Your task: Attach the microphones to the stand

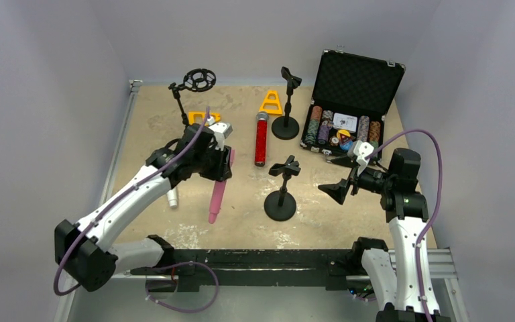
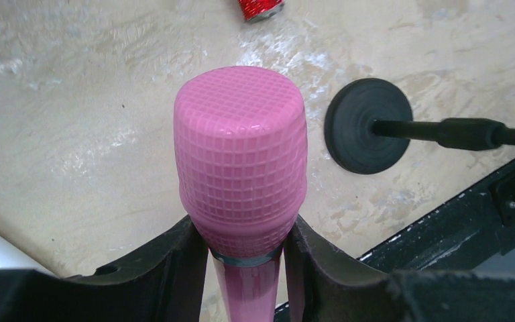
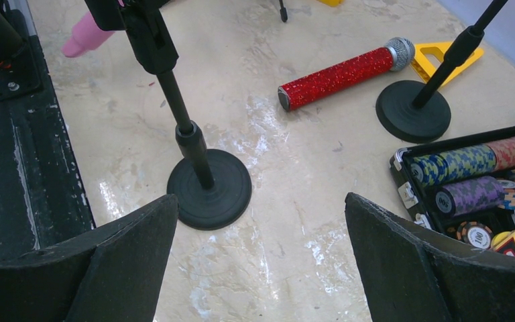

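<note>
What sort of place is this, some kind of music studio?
Probably a robot test cell: plain grey walls box in a small table, a left arm and right arm stand at its near edge, and props are mismatched: a red microphone, a poker chip case.

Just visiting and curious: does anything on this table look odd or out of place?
Only the open case of poker chips at the back right: it seems unrelated to microphones. The red microphone lying flat is not yet mounted.

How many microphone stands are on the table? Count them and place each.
3. Near stand at table centre; back stand right of the red microphone; ring-topped stand back left, its base hidden behind the left arm.
</note>
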